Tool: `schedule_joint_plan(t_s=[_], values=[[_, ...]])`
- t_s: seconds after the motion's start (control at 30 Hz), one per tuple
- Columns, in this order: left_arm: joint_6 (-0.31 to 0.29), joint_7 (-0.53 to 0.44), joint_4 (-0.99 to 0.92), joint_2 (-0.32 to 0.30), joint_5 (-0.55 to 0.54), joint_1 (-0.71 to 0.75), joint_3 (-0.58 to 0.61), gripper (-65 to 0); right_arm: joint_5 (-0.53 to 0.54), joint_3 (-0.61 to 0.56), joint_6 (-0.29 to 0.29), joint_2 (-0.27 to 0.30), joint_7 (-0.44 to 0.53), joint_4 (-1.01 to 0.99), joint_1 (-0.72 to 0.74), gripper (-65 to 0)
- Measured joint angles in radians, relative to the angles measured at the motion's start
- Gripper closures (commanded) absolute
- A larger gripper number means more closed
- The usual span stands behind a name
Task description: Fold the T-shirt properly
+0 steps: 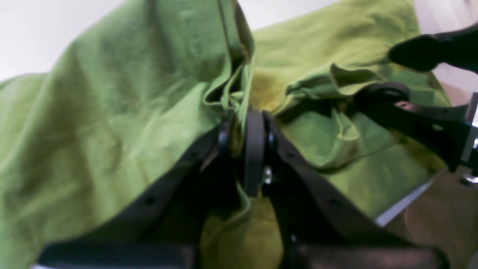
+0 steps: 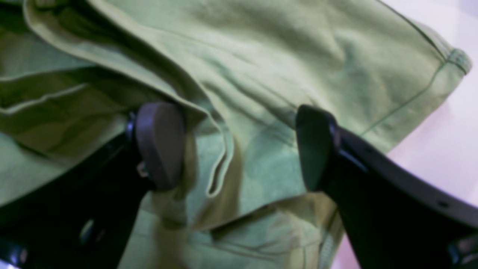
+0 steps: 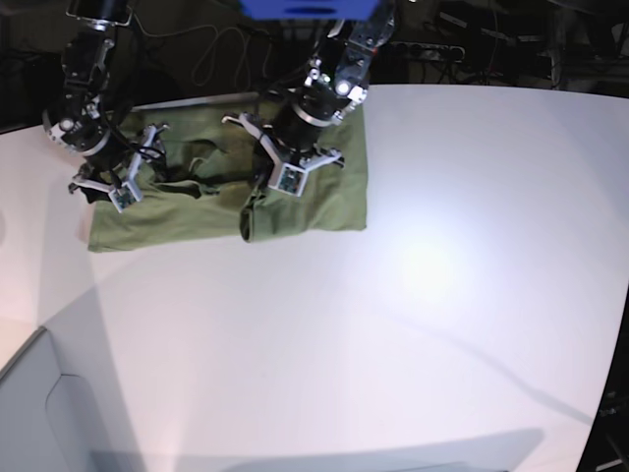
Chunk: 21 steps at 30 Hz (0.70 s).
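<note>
The olive-green T-shirt (image 3: 314, 202) lies rumpled on the white table (image 3: 442, 295) at the back left of the base view. My left gripper (image 3: 275, 157) is over its middle and is shut on a bunched fold of the T-shirt (image 1: 112, 112); in the left wrist view the left gripper (image 1: 241, 123) has cloth pinched between its pads. My right gripper (image 3: 133, 167) hovers over the shirt's left end. In the right wrist view the right gripper (image 2: 237, 145) stands open, its fingers straddling a hemmed fold of the T-shirt (image 2: 298, 56). It also shows open as the right gripper (image 1: 377, 73) in the left wrist view.
The table's rear edge runs just behind the shirt, with dark clutter and cables beyond. A blue object (image 3: 310, 8) sits at the top of the base view. Brown floor (image 1: 429, 224) shows past the table edge (image 1: 403, 203).
</note>
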Motion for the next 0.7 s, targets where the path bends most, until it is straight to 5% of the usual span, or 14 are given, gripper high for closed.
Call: schedule_joint_plan(t_s=[0.33,0.57,0.7], values=[[0.000,0.004,-0.031,0.003,0.000,-0.022,0.000,0.0,0.000,0.000,0.000,0.000,0.000,0.005,0.000,-41.0],[0.001,0.009,-0.008,0.011,-0.002,-0.018,0.004,-30.1,-0.005,0.004,0.001,0.000,-0.015,0.005,0.017,-41.1],[0.000,0.009,0.082,-0.015,-0.005,-0.003,0.062,-31.6,-0.011,0.005,0.001,-0.001,-0.025,0.029,0.014,-41.1]])
